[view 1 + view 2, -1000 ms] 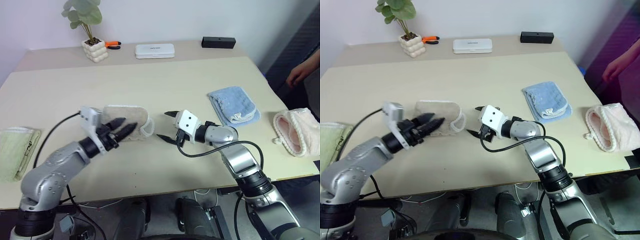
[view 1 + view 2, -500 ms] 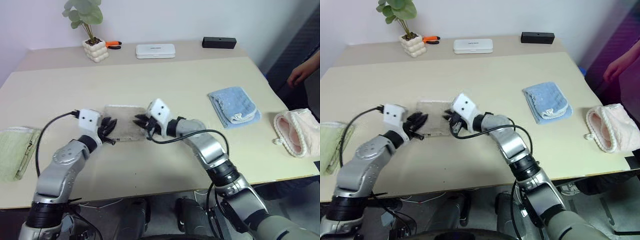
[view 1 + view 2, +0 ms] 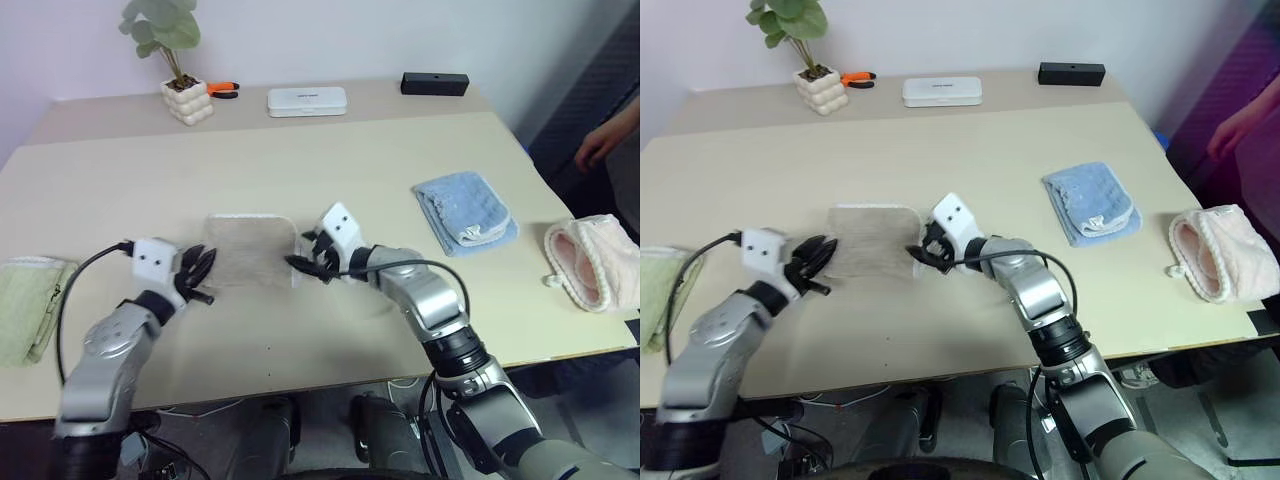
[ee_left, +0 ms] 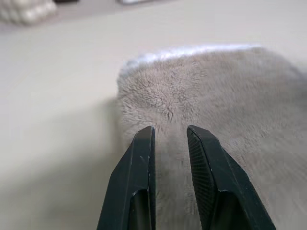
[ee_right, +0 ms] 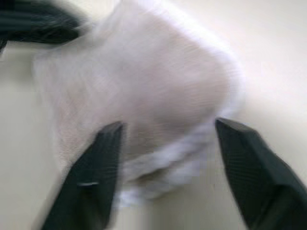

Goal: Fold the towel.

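both tools at the towel's edges: right tool (image 3: 305, 262) spread wide, left tool (image 3: 197, 277) slightly parted.

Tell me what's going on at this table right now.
A two-armed robot is working on a beige towel lying flat on the table. The right gripper sits at the towel's right edge with its fingers spread wide around that edge. The left gripper is at the towel's left edge, its fingers a little apart, with nothing pinched between them. A folded light blue towel and a pink cloth lie off to the right.
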Controlling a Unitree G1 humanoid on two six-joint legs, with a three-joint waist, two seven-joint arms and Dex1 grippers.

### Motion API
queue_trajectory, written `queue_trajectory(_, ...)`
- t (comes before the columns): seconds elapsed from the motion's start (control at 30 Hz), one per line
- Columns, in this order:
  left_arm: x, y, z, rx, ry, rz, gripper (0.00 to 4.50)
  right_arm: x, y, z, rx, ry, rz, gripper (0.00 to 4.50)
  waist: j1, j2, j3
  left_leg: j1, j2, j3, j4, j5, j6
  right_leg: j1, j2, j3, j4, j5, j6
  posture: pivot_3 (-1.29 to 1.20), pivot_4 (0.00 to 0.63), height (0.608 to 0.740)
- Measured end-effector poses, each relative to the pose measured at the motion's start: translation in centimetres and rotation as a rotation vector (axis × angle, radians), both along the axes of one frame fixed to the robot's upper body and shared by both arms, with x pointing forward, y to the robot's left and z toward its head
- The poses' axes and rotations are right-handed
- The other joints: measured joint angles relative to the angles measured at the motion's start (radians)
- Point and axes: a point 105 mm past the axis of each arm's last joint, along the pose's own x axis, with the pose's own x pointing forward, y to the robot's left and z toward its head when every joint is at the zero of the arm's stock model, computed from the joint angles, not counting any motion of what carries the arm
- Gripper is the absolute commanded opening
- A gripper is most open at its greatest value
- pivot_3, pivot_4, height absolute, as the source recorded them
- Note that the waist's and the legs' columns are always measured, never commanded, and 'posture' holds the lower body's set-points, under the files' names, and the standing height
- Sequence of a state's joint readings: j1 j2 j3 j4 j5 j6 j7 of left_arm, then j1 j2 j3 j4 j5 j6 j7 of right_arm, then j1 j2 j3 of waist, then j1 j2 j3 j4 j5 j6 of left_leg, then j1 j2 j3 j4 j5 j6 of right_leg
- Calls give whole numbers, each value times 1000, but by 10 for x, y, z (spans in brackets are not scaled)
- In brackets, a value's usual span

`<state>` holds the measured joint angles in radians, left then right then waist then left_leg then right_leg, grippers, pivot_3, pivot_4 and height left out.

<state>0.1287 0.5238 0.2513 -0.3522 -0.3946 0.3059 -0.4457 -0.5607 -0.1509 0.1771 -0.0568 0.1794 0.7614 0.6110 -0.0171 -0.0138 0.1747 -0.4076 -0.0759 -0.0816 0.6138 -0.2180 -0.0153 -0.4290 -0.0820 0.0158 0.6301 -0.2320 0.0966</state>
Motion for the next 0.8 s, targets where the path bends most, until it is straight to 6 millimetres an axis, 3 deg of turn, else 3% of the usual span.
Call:
queue_trajectory(0.1,-14,3,-3,-8,18,-35,1043,0,-6,-9,16,115,-51,4416,1,0,0,0,0,0,0,0,0,0,0,0,0,-2,-4,0,150,740)
queue_trajectory(0.23,-29,2,-5,13,49,-94,1043,0,8,-27,86,301,-79,4416,-3,1,0,0,1,0,0,0,0,0,0,0,0,-2,-4,0,150,740)
queue_trajectory(0.47,-42,-7,-1,2,58,-143,1043,8,39,-24,177,436,-50,4416,-3,1,1,0,1,0,0,0,0,0,0,0,0,-2,-4,0,150,740)
queue_trajectory(0.57,-44,-11,-1,-10,64,-153,1043,8,49,-25,181,462,-25,3665,-3,1,0,0,1,0,0,0,0,0,0,0,0,-2,-4,0,150,740)
queue_trajectory(0.7,-46,-12,-1,-14,65,-159,1043,5,60,-31,193,498,2,1705,-4,1,1,0,1,0,0,0,0,0,1,-1,0,-2,-4,0,150,740)
queue_trajectory(0.8,-45,-14,-1,-19,64,-162,1043,7,64,-21,242,501,13,198,-4,1,1,0,1,0,0,0,0,0,1,-1,0,-2,-4,0,150,740)
